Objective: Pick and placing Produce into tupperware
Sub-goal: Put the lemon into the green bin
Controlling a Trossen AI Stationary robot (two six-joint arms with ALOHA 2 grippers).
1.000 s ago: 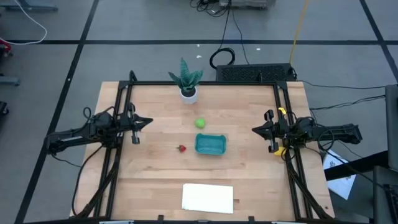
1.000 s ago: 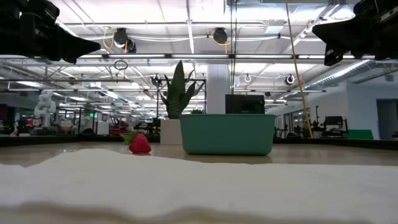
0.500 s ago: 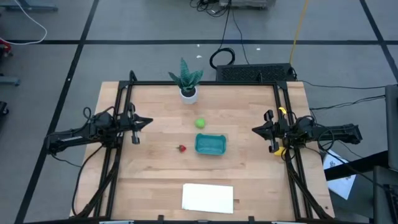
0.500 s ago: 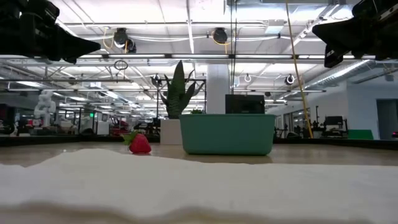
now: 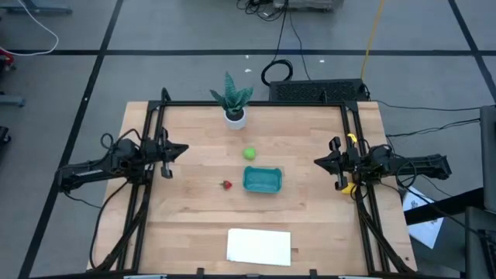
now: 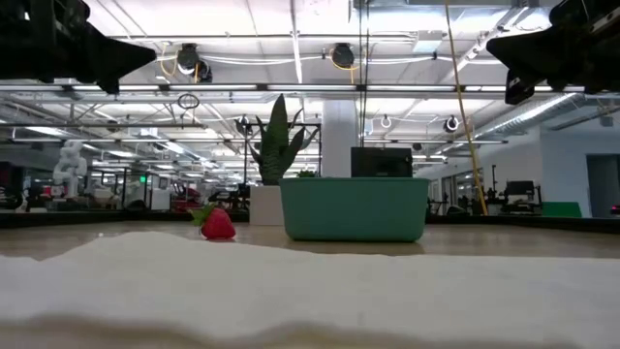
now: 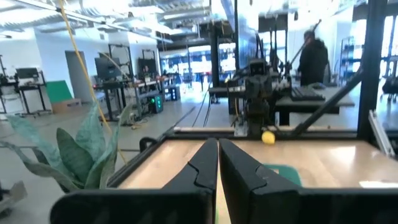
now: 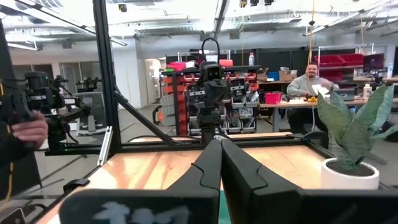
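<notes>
The teal tupperware (image 5: pixel 262 179) stands near the middle of the wooden table, with nothing showing inside it. The lime-green ball (image 5: pixel 249 153) rests on the table just beyond it, and the red strawberry (image 5: pixel 226 184) lies to its left. A yellow piece (image 7: pixel 268 137) shows on the table under the right arm. My left gripper (image 5: pixel 186 149) hovers shut over the table's left edge, pointing toward the middle. Opposite it, my right gripper (image 5: pixel 316 162) hovers shut over the right edge. Both are high above the table and hold nothing.
A green plant in a white pot (image 5: pixel 234 102) stands at the far edge. A flat white sheet (image 5: pixel 259 246) lies at the near edge. A black frame (image 5: pixel 155 124) runs along the table's sides. People show in the room beyond, one seated (image 8: pixel 308 81).
My left gripper has tipped its fingertips a little upward and rolled slightly, staying where it was. Nothing on the table has moved.
</notes>
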